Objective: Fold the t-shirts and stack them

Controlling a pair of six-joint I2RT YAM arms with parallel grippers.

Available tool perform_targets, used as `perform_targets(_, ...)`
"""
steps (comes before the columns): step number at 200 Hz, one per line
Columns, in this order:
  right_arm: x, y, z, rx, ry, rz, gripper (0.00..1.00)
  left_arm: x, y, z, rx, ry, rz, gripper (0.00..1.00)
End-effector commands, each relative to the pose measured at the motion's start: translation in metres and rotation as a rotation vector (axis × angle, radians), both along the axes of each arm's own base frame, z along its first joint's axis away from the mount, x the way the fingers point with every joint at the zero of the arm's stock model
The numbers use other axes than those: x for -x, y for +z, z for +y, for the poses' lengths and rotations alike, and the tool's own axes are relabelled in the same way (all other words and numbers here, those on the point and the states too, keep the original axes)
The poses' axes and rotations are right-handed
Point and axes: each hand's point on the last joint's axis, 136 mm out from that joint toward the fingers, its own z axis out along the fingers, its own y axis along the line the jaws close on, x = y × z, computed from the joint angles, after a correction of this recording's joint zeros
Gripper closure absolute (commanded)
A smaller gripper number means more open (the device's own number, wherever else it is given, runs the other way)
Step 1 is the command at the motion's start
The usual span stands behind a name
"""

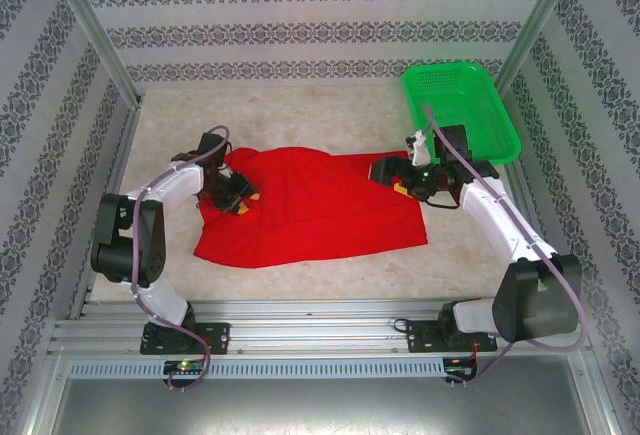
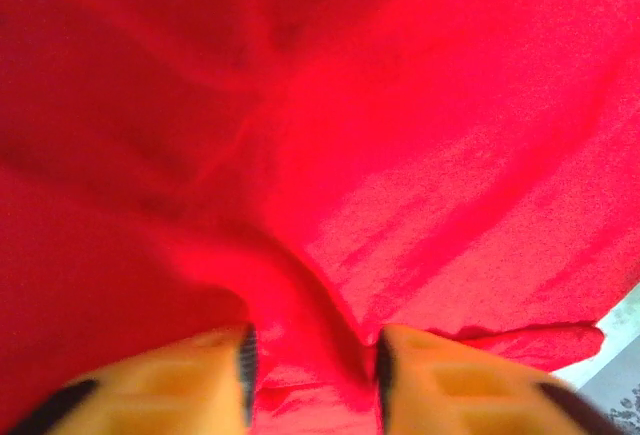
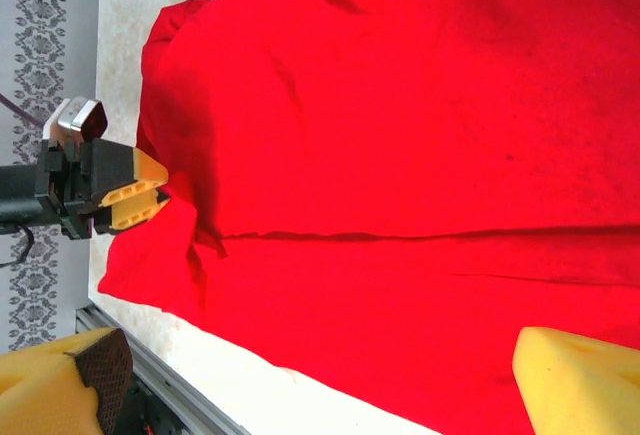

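Note:
One bright red t-shirt (image 1: 310, 205) lies spread on the table, plain side up, its print hidden. My left gripper (image 1: 240, 198) is at the shirt's left edge. In the left wrist view a raised fold of red cloth (image 2: 320, 285) runs between its yellow fingers (image 2: 200, 375), which are opening. From the right wrist view, that left gripper (image 3: 150, 192) is at the shirt's far edge. My right gripper (image 1: 388, 173) hovers over the shirt's right edge, wide open (image 3: 315, 355), with flat red cloth (image 3: 400, 155) below and nothing held.
A green mesh basket (image 1: 462, 110) stands at the back right corner, just behind the right arm. The pale marble-look table (image 1: 330, 105) is bare behind the shirt. A metal rail (image 1: 320, 325) runs along the near edge. Patterned walls enclose the table.

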Motion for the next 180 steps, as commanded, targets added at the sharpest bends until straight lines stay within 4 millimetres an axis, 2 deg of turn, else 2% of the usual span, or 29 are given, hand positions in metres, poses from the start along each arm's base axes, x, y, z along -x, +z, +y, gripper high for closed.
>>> perform_targets(1,0.001,0.001,-0.005,0.014,-0.01,-0.011,0.02,0.013,0.01,0.009,-0.055,-0.001,-0.02,0.45)
perform_targets(18,0.003,-0.008,-0.012,0.063,-0.031,0.028,0.02,0.022,0.028,0.018,-0.089,0.037,-0.056,0.34)
perform_targets(21,0.004,-0.011,-0.014,0.075,-0.035,0.04,0.02,0.024,0.031,0.02,-0.095,0.046,-0.061,0.27)
perform_targets(44,0.009,-0.03,-0.023,0.127,-0.045,0.13,0.02,0.053,0.048,0.037,-0.137,0.116,-0.068,0.06)
perform_targets(78,0.019,-0.064,-0.039,0.227,-0.101,0.278,0.02,0.107,0.039,0.062,-0.164,0.256,-0.028,0.03)
perform_targets(93,0.021,-0.079,-0.046,0.262,-0.126,0.33,0.02,0.123,0.027,0.069,-0.16,0.313,-0.01,0.04)
perform_targets(114,0.017,-0.089,-0.046,0.264,-0.138,0.352,0.02,0.139,0.007,0.076,-0.189,0.352,0.032,0.09)
perform_targets(141,0.011,-0.096,-0.042,0.265,-0.141,0.354,0.02,0.144,-0.006,0.089,-0.254,0.4,0.033,0.18)
perform_targets(160,0.007,-0.098,-0.041,0.266,-0.138,0.351,0.02,0.146,-0.015,0.093,-0.279,0.404,0.055,0.27)
perform_targets(180,0.004,-0.097,-0.041,0.267,-0.138,0.342,0.02,0.162,-0.029,0.102,-0.334,0.404,0.11,0.44)
